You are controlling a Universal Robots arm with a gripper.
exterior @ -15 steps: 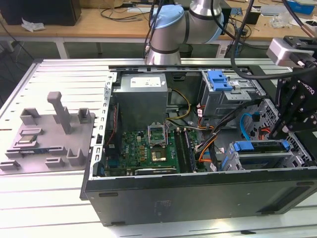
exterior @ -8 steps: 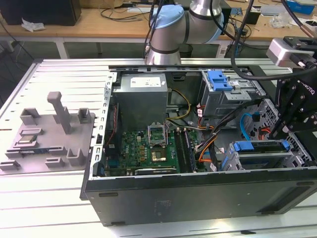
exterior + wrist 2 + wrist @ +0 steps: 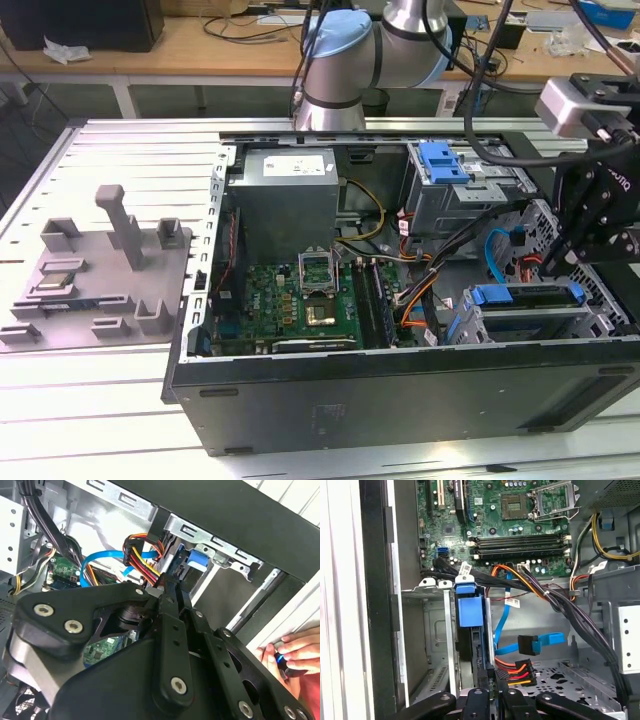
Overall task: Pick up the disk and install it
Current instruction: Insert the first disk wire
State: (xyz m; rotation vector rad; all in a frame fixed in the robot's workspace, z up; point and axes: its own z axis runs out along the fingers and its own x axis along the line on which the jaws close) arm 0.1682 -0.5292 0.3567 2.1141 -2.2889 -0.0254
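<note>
The silver-grey rectangular hard disk in its blue plastic carrier [image 3: 470,611] stands on edge inside the grey metal drive cage [image 3: 436,630] of the open black computer case [image 3: 400,400]. Its long axis runs straight away from the black gripper [image 3: 493,696], whose fingers appear closed beside the hard disk's near end. The arm reaches down into the case at the exterior view's right.
</note>
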